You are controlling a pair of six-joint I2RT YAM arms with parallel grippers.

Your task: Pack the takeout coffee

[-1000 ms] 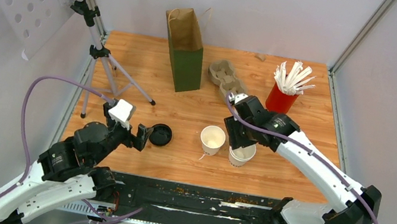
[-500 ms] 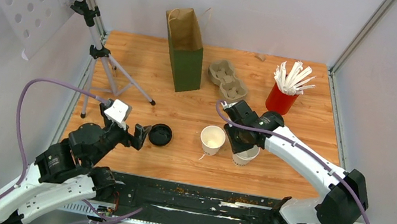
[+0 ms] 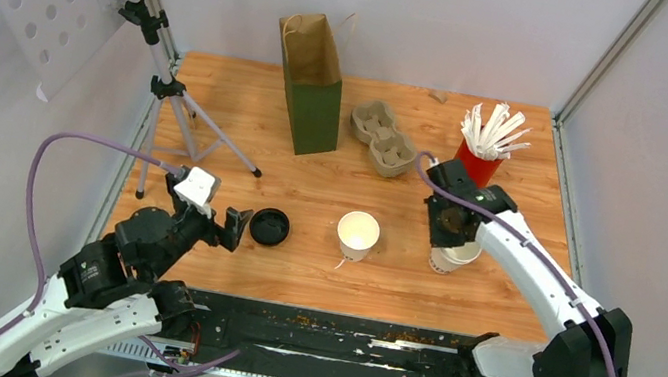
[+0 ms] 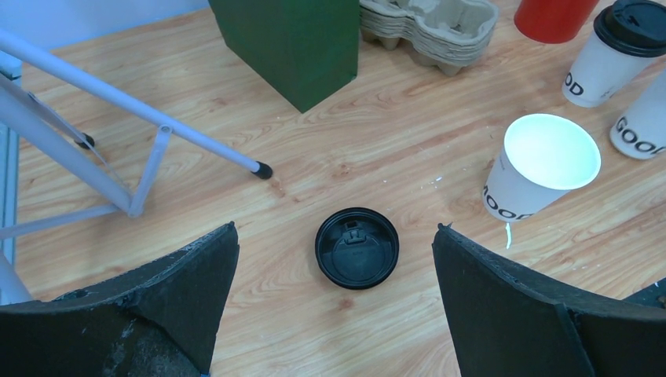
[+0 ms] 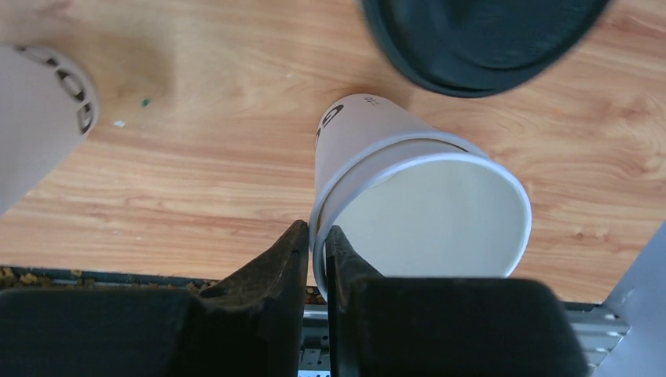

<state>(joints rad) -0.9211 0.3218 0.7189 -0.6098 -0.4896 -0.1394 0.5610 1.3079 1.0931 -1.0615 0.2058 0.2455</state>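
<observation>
Four white paper cups printed "GOOD" are on the wooden table. A lidded cup stands just beside the red cup of stirrers. An open cup stands alone near the table's middle. A nested stack of two open cups sits at the right, tilted in the right gripper, whose jaws are pinched narrow on its rim, one finger inside the wall and one outside. The left gripper hangs spread wide and holding nothing by a loose black lid that lies flat on the wood, apart from the open cups. The open cups look empty, so they should be very light, and the thin paper wall would likely dent under a hard squeeze. The rolled rim is probably the stiffest place to pinch, as here. The lid looks like slick, thin plastic, best taken across its raised edge and then pressed evenly onto a rim.
</observation>
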